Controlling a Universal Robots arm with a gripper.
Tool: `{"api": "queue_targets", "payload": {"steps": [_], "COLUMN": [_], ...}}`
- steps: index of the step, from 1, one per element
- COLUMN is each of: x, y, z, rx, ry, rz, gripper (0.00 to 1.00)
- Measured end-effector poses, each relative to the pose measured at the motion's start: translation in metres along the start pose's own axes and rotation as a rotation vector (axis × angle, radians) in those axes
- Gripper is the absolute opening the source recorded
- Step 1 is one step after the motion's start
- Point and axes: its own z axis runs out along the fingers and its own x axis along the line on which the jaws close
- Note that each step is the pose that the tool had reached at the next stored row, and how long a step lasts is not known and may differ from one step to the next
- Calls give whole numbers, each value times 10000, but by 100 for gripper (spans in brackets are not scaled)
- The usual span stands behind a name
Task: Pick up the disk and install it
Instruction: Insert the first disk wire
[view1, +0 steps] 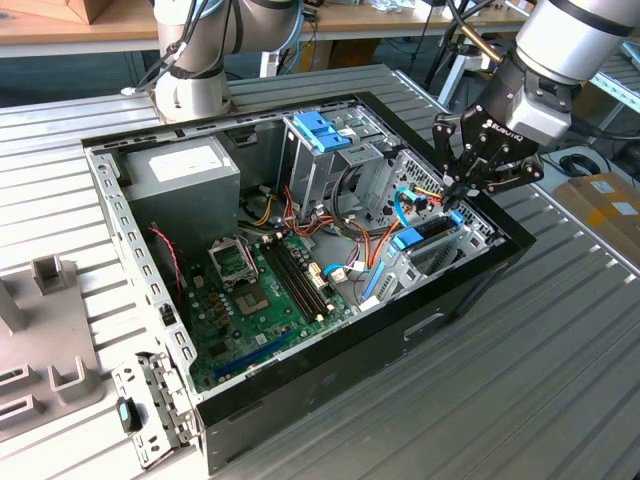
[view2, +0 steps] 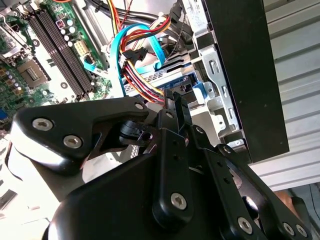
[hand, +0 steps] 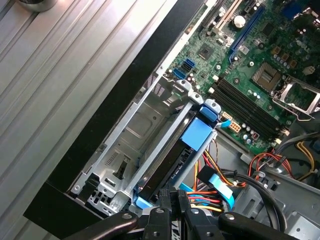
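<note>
Inside the open computer case (view1: 300, 250) on the ribbed metal bench (view1: 560, 380), the disk (hand: 172, 157) sits edge-up in a grey metal drive bay (hand: 130, 145).
Its blue plastic frame shows at the bay's top; its lower part is hidden. The gripper (view1: 458, 196) hangs just above it, fingers (hand: 172, 210) drawn narrow. The green motherboard (view1: 260, 300) lies beside the bay.
</note>
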Motion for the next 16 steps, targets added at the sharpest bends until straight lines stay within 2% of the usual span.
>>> {"api": "queue_targets", "payload": {"steps": [16], "x": [0], "y": [0], "z": [1], "rx": [14], "ry": [5], "rz": [291], "gripper": [17]}}
